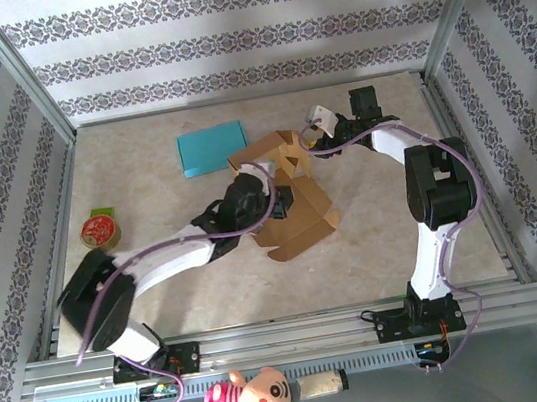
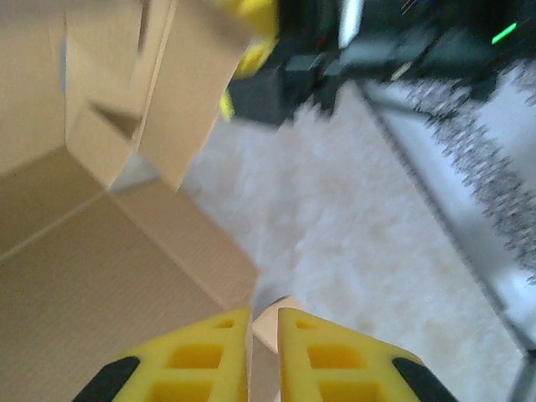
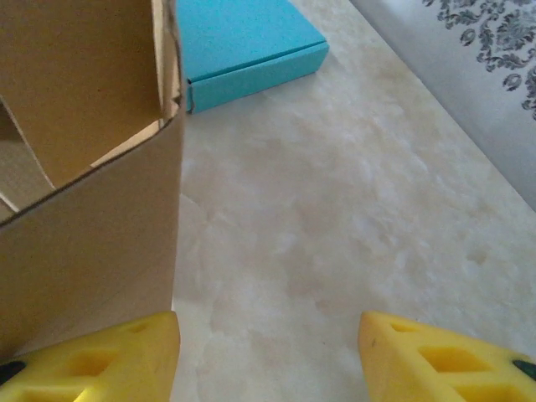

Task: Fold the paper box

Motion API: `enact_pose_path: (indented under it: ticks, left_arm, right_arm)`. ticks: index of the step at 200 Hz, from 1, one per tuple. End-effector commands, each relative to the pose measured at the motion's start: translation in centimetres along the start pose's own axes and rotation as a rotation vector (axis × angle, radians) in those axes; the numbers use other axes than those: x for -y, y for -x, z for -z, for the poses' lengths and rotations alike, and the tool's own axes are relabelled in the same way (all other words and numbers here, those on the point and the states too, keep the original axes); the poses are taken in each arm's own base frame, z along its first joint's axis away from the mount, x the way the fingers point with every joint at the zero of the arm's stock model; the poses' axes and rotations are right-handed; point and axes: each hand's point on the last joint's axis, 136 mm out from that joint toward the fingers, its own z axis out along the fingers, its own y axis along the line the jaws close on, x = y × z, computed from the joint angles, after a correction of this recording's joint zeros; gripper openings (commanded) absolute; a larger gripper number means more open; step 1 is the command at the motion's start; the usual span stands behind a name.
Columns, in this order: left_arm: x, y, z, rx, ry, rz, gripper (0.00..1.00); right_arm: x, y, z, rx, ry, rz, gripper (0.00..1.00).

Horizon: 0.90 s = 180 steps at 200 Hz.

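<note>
At the far left of the tabletop (image 1: pixel 160 288) sits a small round red tin (image 1: pixel 99 230); toward the middle we see the left claw (image 2: pixel 264 316) nearly shut and empty, moving above the half-open brown paper box (image 1: pixel 303 228), a flat blue box (image 1: pixel 211 149) lying just behind it. On the right, the right claw (image 3: pixel 268 322) stands released, one yellow finger (image 3: pixel 100 356) beside the paper box's upright wall.
</note>
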Motion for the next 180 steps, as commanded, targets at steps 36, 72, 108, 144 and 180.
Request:
enact_pose_path:
  ticks: [36, 72, 108, 144, 180]
  left_arm:
    - [-9.7, 6.1, 8.8, 0.157, 0.305, 0.149, 0.93]
    - [-13.8, 7.3, 7.2, 0.119, 0.257, 0.269, 1.0]
    - [-13.7, 8.0, 3.5, 0.095, 0.126, 0.337, 0.94]
    - [-13.7, 8.3, 1.0, 0.112, 0.051, 0.358, 0.77]
    - [-13.9, 7.6, -0.2, 0.081, 0.033, 0.377, 0.67]
  right_arm:
    - [-1.8, 1.0, -1.8, 0.001, 0.108, 0.08, 0.57]
    - [-2.6, 1.7, -2.5, 0.013, 0.142, 0.101, 0.57]
    - [-3.4, 2.0, -2.8, 0.021, 0.172, 0.107, 0.56]
    - [-4.2, 2.1, -3.1, 0.015, 0.19, 0.126, 0.54]
    - [-4.9, 2.7, -3.5, 0.032, 0.213, 0.136, 0.54]
